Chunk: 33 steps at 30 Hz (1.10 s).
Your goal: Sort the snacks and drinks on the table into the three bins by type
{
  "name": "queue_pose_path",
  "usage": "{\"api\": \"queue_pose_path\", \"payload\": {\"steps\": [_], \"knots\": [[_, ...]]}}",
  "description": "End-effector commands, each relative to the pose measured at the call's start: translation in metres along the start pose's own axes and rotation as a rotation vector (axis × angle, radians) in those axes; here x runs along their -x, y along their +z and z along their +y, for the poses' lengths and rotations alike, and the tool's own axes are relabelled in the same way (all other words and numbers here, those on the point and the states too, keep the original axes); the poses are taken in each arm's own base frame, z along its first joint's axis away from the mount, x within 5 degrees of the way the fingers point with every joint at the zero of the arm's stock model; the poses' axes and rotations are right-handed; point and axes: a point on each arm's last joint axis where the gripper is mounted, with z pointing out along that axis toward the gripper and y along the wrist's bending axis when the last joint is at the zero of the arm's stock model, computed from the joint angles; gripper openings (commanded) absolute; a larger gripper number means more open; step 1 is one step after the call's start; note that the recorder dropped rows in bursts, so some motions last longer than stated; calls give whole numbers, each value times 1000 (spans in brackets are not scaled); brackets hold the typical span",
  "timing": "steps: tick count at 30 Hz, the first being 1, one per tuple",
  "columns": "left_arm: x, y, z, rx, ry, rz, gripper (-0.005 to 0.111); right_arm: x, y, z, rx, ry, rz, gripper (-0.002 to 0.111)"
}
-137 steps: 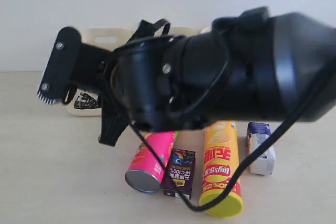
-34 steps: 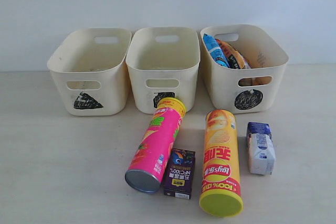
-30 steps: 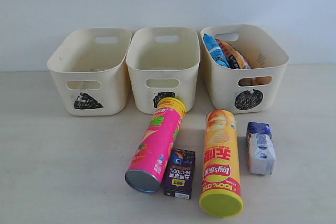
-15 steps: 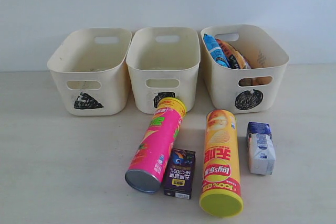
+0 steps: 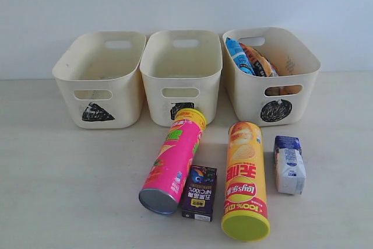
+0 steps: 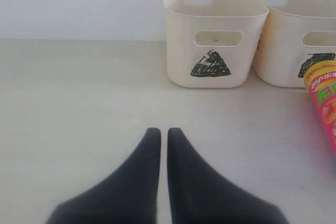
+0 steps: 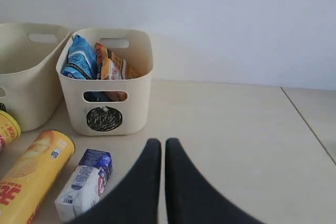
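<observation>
On the table (image 5: 58, 190) I saw the triangle bin (image 5: 116, 100), the square bin (image 5: 192, 106) and the circle bin (image 5: 250, 100) in a row. The circle bin held the blue bag (image 5: 238, 55) and the orange-brown bag (image 5: 262, 65). In front of the bins the pink tube (image 5: 173, 160) and the yellow-orange tube (image 5: 245, 179) lay flat with the purple carton (image 5: 199, 193) between them. The white-and-blue pack (image 5: 289, 165) lay beside the yellow-orange tube. The left gripper (image 6: 164, 132) and the right gripper (image 7: 159, 142) each had their fingers pressed together over the table.

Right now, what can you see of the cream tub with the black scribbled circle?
The cream plastic tub with the scribbled circle stands upright on the pale beige table, right of a like cream tub. It has rounded corners and oval handle slots. A blue crinkly bag and an orange-brown crinkly bag stand inside it.
</observation>
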Motion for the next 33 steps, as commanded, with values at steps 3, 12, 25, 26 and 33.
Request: {"api": "queue_pose_path", "payload": {"steps": [3, 12, 25, 26, 33], "knots": [[2, -1, 0, -1, -11, -14, 4, -28, -6, 1, -4, -3, -45, 0], [2, -1, 0, -1, -11, -14, 4, -51, 2, 3, 4, 12, 5, 0], [2, -1, 0, -1, -11, -14, 4, -96, 11, 6, 17, 47, 9, 0], [2, -1, 0, -1, -11, -14, 4, -99, 12, 7, 19, 52, 17, 0], [2, -1, 0, -1, -11, -14, 4, -104, 14, 7, 19, 49, 15, 0]]}}
